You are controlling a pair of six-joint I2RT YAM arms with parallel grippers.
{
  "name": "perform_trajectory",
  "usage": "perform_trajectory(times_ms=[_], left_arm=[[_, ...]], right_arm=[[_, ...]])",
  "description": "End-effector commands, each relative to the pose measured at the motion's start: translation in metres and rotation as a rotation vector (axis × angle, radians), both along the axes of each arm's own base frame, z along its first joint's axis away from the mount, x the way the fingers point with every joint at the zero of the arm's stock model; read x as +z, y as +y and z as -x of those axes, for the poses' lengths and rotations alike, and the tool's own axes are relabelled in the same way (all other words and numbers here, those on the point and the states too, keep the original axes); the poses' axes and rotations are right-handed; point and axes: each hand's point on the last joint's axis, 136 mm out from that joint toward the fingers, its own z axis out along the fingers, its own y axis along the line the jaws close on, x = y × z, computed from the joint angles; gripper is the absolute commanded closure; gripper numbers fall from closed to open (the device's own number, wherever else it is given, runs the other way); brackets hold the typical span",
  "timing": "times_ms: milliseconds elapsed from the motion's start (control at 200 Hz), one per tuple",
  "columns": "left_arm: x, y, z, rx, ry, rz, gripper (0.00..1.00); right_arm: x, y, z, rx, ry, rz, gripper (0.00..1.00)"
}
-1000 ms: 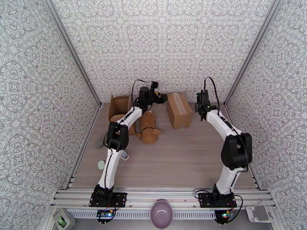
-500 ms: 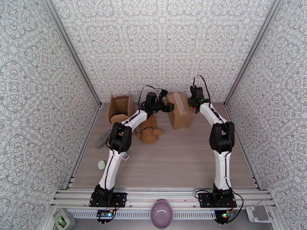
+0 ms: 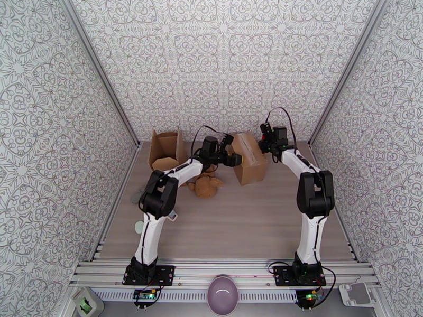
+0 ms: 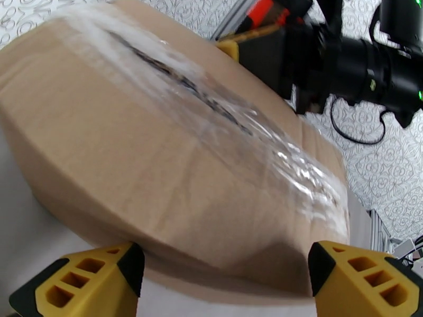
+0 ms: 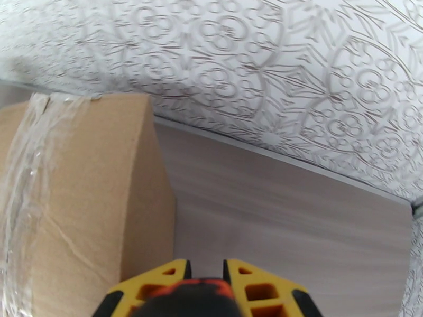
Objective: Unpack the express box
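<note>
Express box (image 3: 248, 157) lies at the far end of the table (image 3: 254, 223), close to the back wall, with its clear tape slit open along part of the top. The left gripper (image 4: 227, 281) faces its near-left end with jaws spread wide, and the cardboard bulges between the two yellow fingers. If they close off-centre they may catch only a corner, so the light carton could swivel or skid toward the wall instead of being held.

The right gripper (image 5: 206, 268) sits just beside the box's right side with jaws drawn nearly together. Whether they pinch anything I cannot tell. A push from that side before the left has hold would shove the box onto the teddy bear (image 3: 205, 185) — and the two wrists, already near each other across the carton, could knock together.
</note>
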Motion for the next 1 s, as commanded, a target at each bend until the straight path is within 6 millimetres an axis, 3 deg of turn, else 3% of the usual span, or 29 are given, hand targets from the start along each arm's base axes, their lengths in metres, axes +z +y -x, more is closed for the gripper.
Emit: perform_trajectory(times_ms=[0,205,290,345,450,555,690,820,995], left_arm=[[0.029,-0.062,0.089,-0.228,-0.068,0.034,0.12],[0.024,-0.037,0.13,-0.191,-0.094,-0.102,0.08],[0.028,-0.026,0.147,-0.208,-0.15,-0.202,0.06],[0.035,-0.018,0.158,-0.237,-0.215,-0.267,0.06],[0.061,-0.005,0.171,-0.302,-0.434,-0.345,0.06],[0.078,0.008,0.166,-0.349,-0.615,-0.372,0.05],[0.083,0.016,0.149,-0.417,-0.718,-0.438,0.05],[0.082,0.006,0.143,-0.506,-0.864,-0.472,0.01],[0.076,-0.011,0.143,-0.627,-1.007,-0.483,0.01]], right_arm=[[0.008,0.085,0.041,0.3,0.022,-0.125,1.0],[0.009,0.112,0.063,0.402,0.037,-0.155,1.0],[0.009,0.107,0.06,0.365,0.039,-0.124,1.0],[0.014,0.092,0.048,0.28,0.018,-0.074,1.0],[0.058,0.058,0.02,0.116,-0.059,-0.081,1.0],[0.109,0.027,0.001,-0.044,-0.141,-0.159,1.0],[0.139,0.002,0.0,-0.218,-0.164,-0.204,1.0],[0.151,-0.032,0.03,-0.388,-0.149,-0.284,1.0],[0.147,-0.07,0.111,-0.564,-0.133,-0.394,1.0]])
